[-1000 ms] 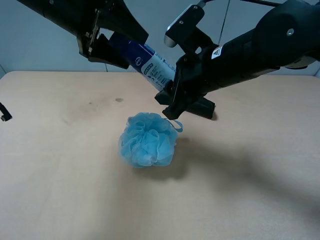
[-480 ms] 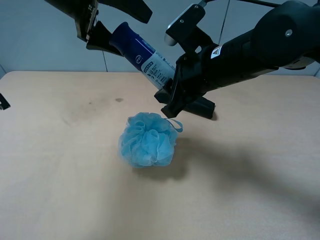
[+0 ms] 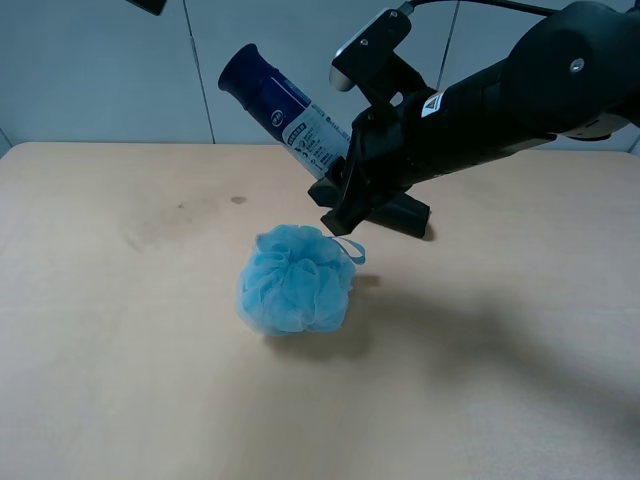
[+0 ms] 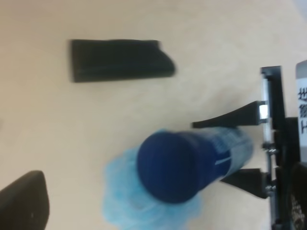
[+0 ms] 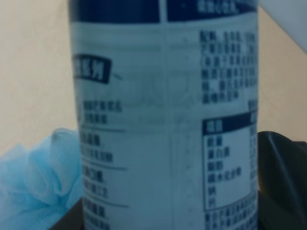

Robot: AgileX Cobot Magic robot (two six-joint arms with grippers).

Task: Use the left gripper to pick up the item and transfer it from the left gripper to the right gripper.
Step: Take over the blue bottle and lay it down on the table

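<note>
The item, a slim bottle [image 3: 285, 110] with a dark blue cap and a white label, hangs tilted in the air above the table. My right gripper [image 3: 335, 185] is shut on its white lower end. The label fills the right wrist view [image 5: 163, 129]. The left wrist view looks at the blue cap end-on [image 4: 175, 165], with the right gripper [image 4: 240, 148] clamped around the bottle behind it. My left gripper is clear of the bottle, up at the far left. Only a dark corner [image 3: 150, 5] shows in the exterior view and one dark finger [image 4: 21, 203] in the left wrist view.
A light-blue mesh bath puff [image 3: 295, 280] lies on the tan table [image 3: 120, 350], below the bottle. A long black case [image 3: 405, 215] lies behind it, under the right arm. The case [image 4: 120, 60] and the puff [image 4: 120, 211] also show in the left wrist view.
My left gripper opened, let go of the bottle's cap and pulled away up and to the left, almost out of view. The right gripper still holds the bottle in place.
</note>
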